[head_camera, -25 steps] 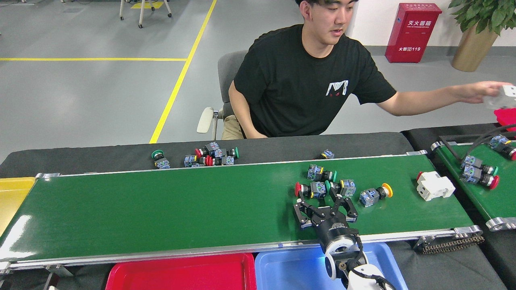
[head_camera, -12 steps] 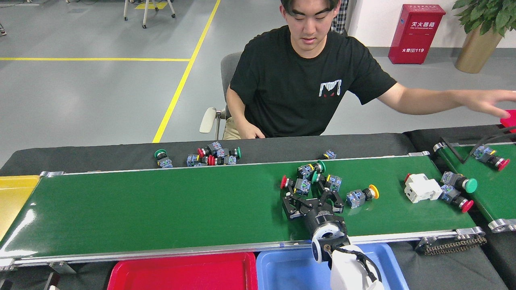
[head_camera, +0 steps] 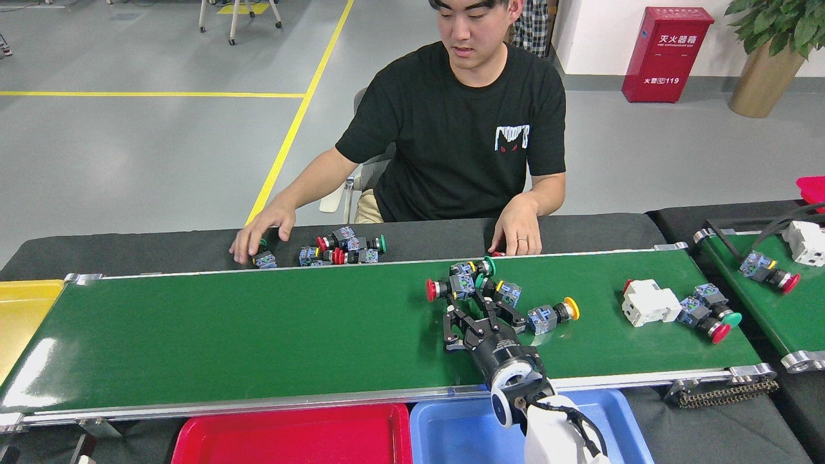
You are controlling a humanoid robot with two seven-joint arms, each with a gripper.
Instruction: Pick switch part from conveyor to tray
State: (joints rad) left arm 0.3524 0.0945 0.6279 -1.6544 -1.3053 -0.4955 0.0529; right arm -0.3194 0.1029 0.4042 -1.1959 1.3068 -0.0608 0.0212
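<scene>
- The right gripper point(head_camera: 475, 308) is seen over the conveyor point(head_camera: 258, 328), its arm coming in from the bottom edge above the blue tray point(head_camera: 451, 428).
- Its fingers point(head_camera: 454, 322) are closing on the red-capped switch part; the tips sit just beside a cluster of switch parts.
- Cluster: a red-capped switch part point(head_camera: 445, 288) at the left, a green-capped switch part point(head_camera: 475, 267) behind it, and a blue-bodied one point(head_camera: 506, 292) to the right, all touching or nearly so.
- Whether the fingertips touch any of them cannot be told.
- A yellow-capped switch part point(head_camera: 553, 314) lies on its side just right of the gripper, apart from the cluster.
- Further right on the belt: a white block point(head_camera: 648, 301) with two more switch parts point(head_camera: 708, 312) against it.
- The left gripper's fingertips just show at the bottom left corner.
- A red tray point(head_camera: 290, 435) lies next to the blue one below the belt's near rail; a yellow tray point(head_camera: 19, 316) sits at the belt's left end.
- A person point(head_camera: 464, 129) is seated behind the belt, both hands on the dark ledge point(head_camera: 161, 248) past the far rail; one hand point(head_camera: 254, 232) rests on a loose part, near a pile of spare parts point(head_camera: 345, 248).
- A second smaller green belt point(head_camera: 773, 290) at the far right carries a switch part and a white block.
</scene>
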